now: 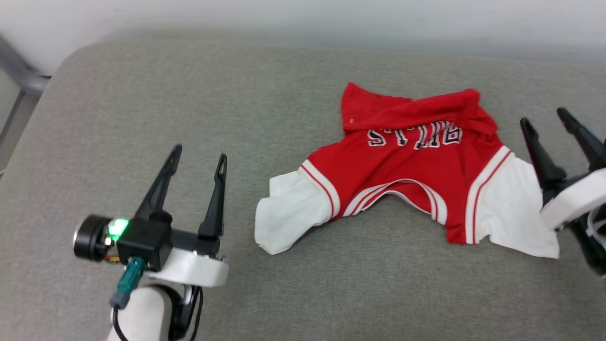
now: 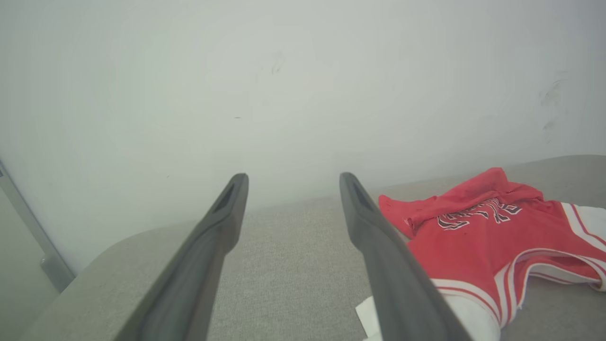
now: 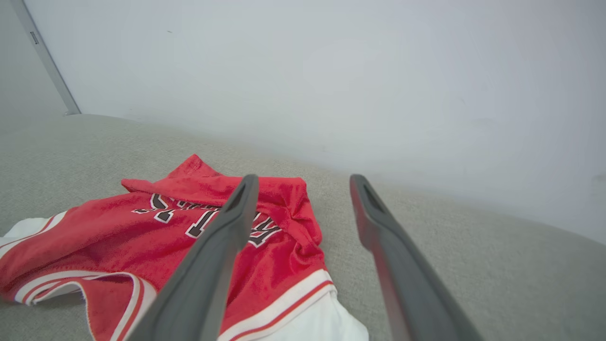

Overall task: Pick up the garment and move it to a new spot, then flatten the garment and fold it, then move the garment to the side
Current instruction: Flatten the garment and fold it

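The garment [image 1: 407,175], a red T-shirt with white sleeves and black "BULLS" lettering, lies rumpled on the grey cushion, neck towards me and its far part folded over. My left gripper [image 1: 200,155] stands open to its left, apart from the white sleeve. At the right edge my right gripper [image 1: 544,117] is open beside the other white sleeve, holding nothing. In the left wrist view the garment [image 2: 492,227] lies right of the open left gripper [image 2: 292,179]. In the right wrist view the garment [image 3: 156,227] lies left of and under the open right gripper [image 3: 303,180].
The grey cushioned surface [image 1: 142,109] reaches to a pale wall [image 1: 303,19] at the back. A grey metal frame [image 1: 19,80] stands past the cushion's rounded far-left corner. Bare cushion lies left of and in front of the garment.
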Tool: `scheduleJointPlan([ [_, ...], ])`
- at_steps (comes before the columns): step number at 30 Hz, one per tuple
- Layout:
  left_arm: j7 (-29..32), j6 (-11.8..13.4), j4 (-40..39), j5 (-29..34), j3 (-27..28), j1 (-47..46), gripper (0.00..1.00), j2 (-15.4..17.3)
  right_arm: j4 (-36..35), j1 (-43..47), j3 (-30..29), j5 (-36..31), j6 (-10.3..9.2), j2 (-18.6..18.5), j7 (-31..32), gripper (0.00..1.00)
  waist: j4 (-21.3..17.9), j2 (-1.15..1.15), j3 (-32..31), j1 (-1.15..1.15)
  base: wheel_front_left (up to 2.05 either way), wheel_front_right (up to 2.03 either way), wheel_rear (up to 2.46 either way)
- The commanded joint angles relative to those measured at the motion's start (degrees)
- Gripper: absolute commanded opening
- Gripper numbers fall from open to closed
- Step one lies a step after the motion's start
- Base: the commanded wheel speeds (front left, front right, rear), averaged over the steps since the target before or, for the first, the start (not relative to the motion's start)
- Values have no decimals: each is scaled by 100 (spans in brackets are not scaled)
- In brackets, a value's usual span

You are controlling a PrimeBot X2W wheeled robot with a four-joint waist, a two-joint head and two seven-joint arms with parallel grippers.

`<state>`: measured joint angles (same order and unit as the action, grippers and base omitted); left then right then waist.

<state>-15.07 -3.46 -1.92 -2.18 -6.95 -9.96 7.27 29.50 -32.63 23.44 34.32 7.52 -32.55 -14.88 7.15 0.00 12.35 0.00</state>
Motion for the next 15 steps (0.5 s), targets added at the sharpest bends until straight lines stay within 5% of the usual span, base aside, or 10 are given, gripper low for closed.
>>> scheduleJointPlan([
  [1, -14, -112, -5, -28, -57, -193, 100, 93, -299, 370, -394, -266, -6, 201, -30, 100, -175, 0, -99, 0, 0, 0, 0],
  [7, 104, -349, 234, -215, -446, -889, 100, 481, -1340, 1366, -1334, -1177, -6, 858, 51, 100, -401, 0, -137, 0, 0, 0, 0],
  [15, 1599, -394, 418, -1572, -1998, -2384, 100, 1293, -2642, 2237, -1914, -1873, -6, 1630, 666, 100, -680, 0, -102, 0, 0, 0, 0],
])
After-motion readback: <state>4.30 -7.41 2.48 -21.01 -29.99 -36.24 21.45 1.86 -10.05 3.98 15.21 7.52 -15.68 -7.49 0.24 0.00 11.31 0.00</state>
